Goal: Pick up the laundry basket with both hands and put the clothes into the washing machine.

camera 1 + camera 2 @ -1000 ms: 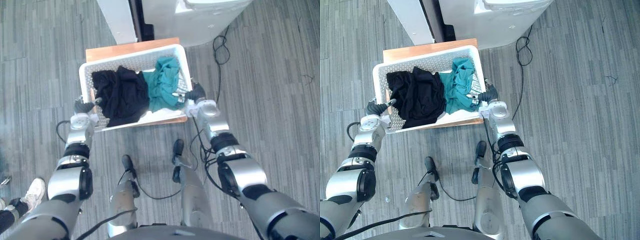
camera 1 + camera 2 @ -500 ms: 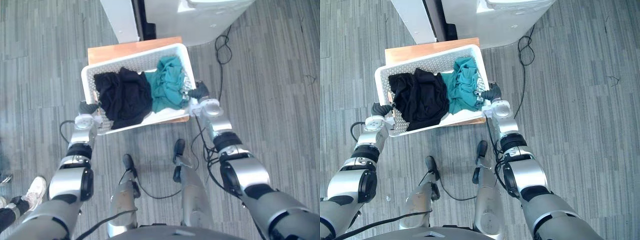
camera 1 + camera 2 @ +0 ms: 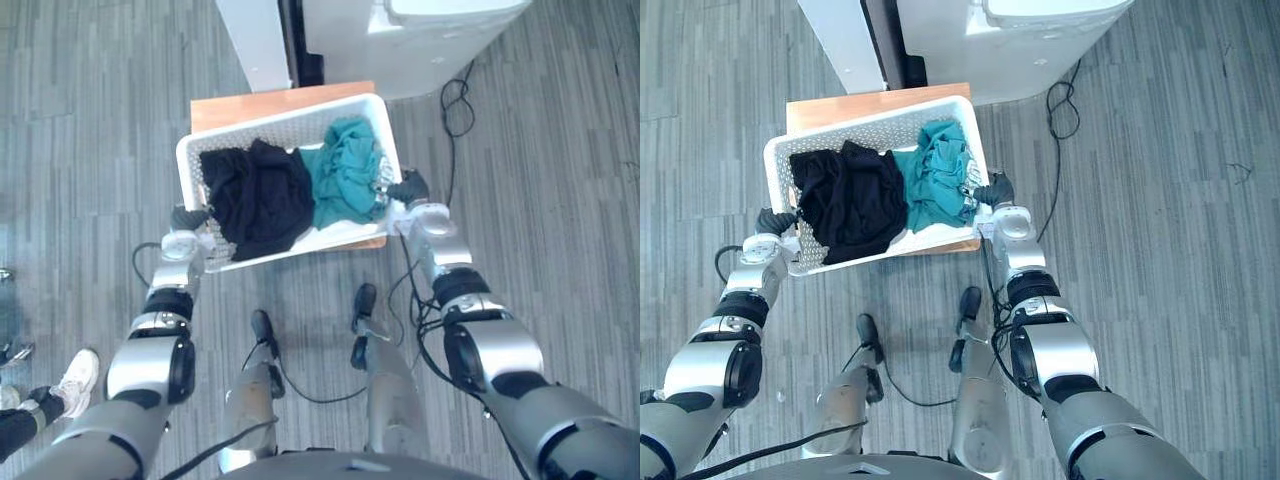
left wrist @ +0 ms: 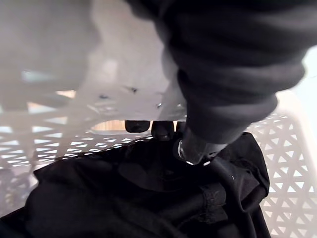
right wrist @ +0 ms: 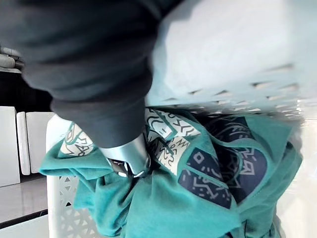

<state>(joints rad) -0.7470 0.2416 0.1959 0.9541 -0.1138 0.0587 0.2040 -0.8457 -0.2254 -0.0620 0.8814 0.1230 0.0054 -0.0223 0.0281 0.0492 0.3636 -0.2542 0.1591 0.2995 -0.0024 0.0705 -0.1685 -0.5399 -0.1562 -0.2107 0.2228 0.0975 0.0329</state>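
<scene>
fingers (image 4: 162, 130) curled round laundry basket (image 3: 290, 125) ends, left hand (image 3: 188, 217), right hand (image 3: 408, 187), clothes (image 3: 300, 185) between

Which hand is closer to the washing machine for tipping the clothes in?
The right hand, probably. Both hands grip the basket, left hand on its left end, right on its right end, and the washing machine stands just beyond the far side, towards the right. Both must lift together, though.

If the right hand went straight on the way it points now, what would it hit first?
Most likely the teal shirt. The right hand grips the end rim of the laundry basket, pointing inward, and the shirt is bunched against that end. The black clothes lie further along.
</scene>
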